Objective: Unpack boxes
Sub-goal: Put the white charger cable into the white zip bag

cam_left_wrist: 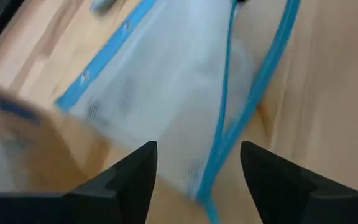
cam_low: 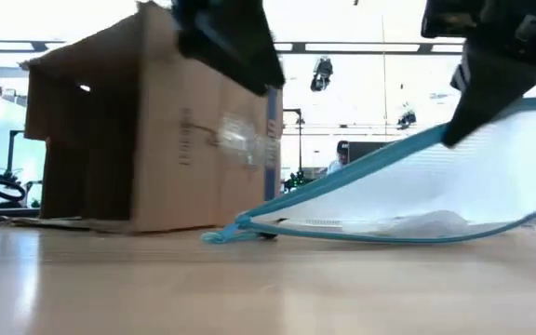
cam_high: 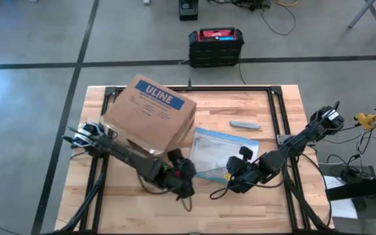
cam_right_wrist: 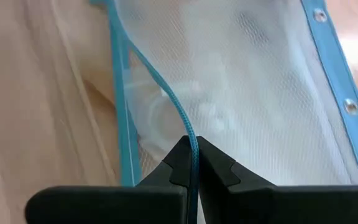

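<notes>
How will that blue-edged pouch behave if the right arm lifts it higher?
Probably floppy: the pouch already sags from the right gripper, which is shut on its blue edge. It looks light, and its contents may slide toward the low end.

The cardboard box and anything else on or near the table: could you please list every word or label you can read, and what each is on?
"ULINE": white letters on the blue label on the cardboard box.
Small print under that label: too small to read.
Label on the black crate with the red top: too blurred to read.
</notes>
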`<state>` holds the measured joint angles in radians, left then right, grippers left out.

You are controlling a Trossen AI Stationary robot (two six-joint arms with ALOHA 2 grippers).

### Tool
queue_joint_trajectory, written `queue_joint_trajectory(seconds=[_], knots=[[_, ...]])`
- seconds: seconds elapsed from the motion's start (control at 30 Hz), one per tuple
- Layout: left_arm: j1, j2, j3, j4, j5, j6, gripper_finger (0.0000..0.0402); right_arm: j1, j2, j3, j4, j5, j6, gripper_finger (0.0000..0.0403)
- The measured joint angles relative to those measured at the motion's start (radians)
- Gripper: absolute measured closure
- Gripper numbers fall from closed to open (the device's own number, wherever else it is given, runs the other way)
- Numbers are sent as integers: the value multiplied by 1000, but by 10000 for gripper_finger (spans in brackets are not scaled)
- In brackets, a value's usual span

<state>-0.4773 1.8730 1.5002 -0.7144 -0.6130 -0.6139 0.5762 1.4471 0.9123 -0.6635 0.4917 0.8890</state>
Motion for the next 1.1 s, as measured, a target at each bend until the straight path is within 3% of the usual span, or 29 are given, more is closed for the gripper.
queue_joint_trajectory(seconds=[0.37,0.57,0.7,0.87,0.97,1.1], knots=[[-233,-49,88,-126,-8,-309,225,0,0,-6,-59,10,77,403],[-347,-49,114,-572,1,-690,263,6,0,-10,-55,10,87,403],[-371,-48,85,-846,-71,-1009,291,6,0,-14,-53,35,89,403],[-342,-51,-19,-819,-192,-1113,321,6,0,-17,-29,44,89,403],[-297,-39,-101,-806,-200,-1152,338,9,0,-18,-12,52,88,403],[-240,-23,-219,-653,-288,-1182,354,9,1,-18,-6,52,79,403]])
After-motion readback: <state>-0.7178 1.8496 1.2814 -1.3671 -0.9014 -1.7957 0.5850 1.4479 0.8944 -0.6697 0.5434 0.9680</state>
